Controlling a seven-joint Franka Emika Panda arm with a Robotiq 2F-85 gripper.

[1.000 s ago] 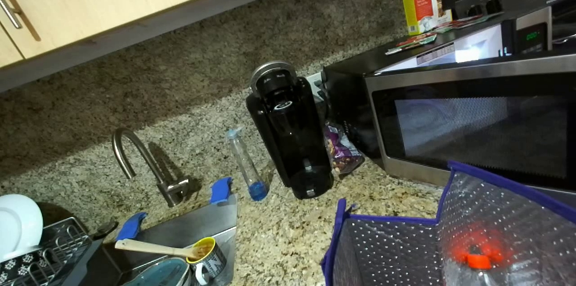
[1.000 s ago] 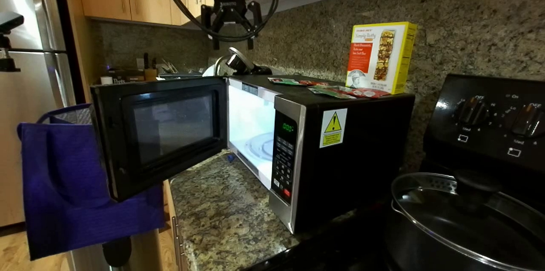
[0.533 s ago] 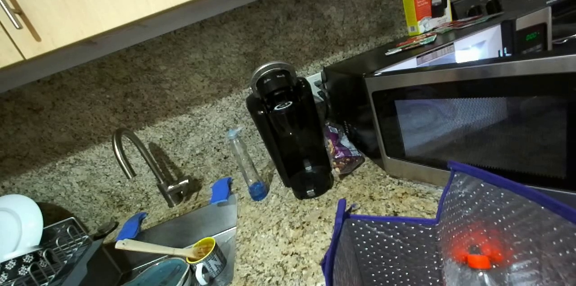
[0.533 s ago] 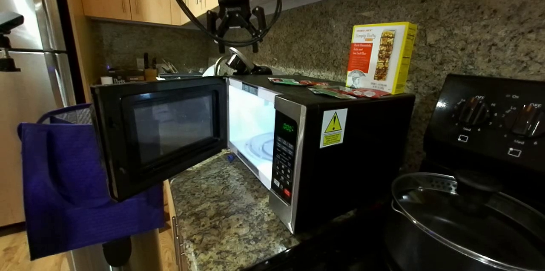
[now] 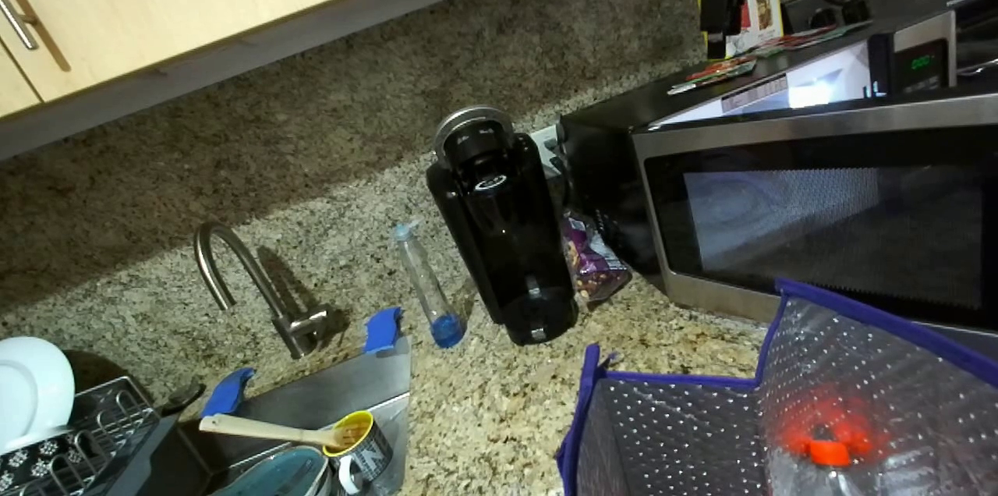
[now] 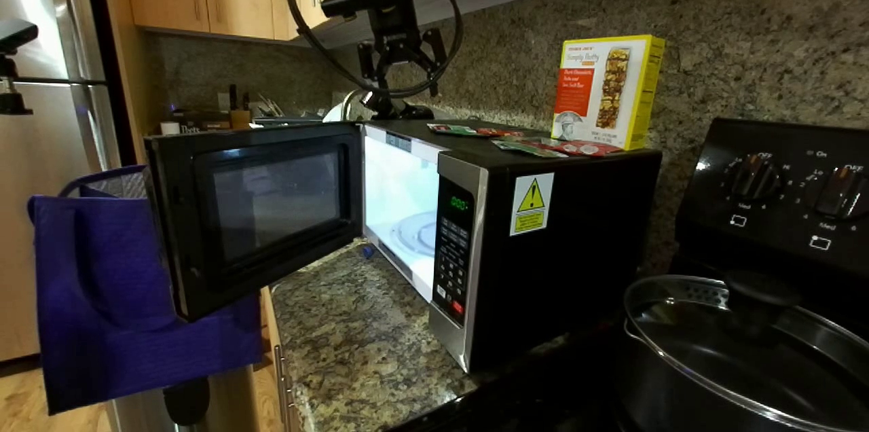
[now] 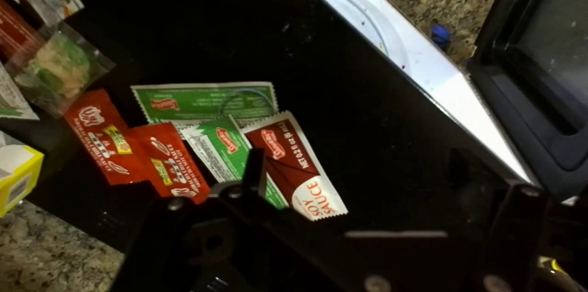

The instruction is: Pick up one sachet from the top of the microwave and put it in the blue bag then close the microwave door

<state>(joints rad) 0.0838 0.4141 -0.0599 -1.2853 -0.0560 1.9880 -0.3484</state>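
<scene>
Since a second ago my tool (image 6: 402,91) has dropped lower over the microwave (image 6: 557,269) and shifted sideways a bit. Jaws are spread wide, hanging apart from the microwave's top. Lying flat up on that top I've got a green sachet (image 7: 193,99), partly under a green-and-white sachet (image 7: 223,148), with a dark red soy sauce packet (image 7: 294,163) just beside that one and some red chili sauce packets (image 7: 170,163) next to those. Can't tell you which green one is the pick. Yellow-and-white box (image 6: 606,92) stands upright toward the back of the microwave's top. Microwave door (image 6: 261,208) is swung way open, the microwave's all lit up inside, and the blue bag (image 6: 115,337) is just outside that door, mouth gaping. Down on the worktop (image 5: 483,418), the coffee maker (image 5: 507,239) is parked next to the microwave with a purple snack bag (image 5: 594,266) sitting between the two, and off the microwave's opposite side there's a lidded pot (image 6: 719,371) at the stove (image 6: 719,167).
</scene>
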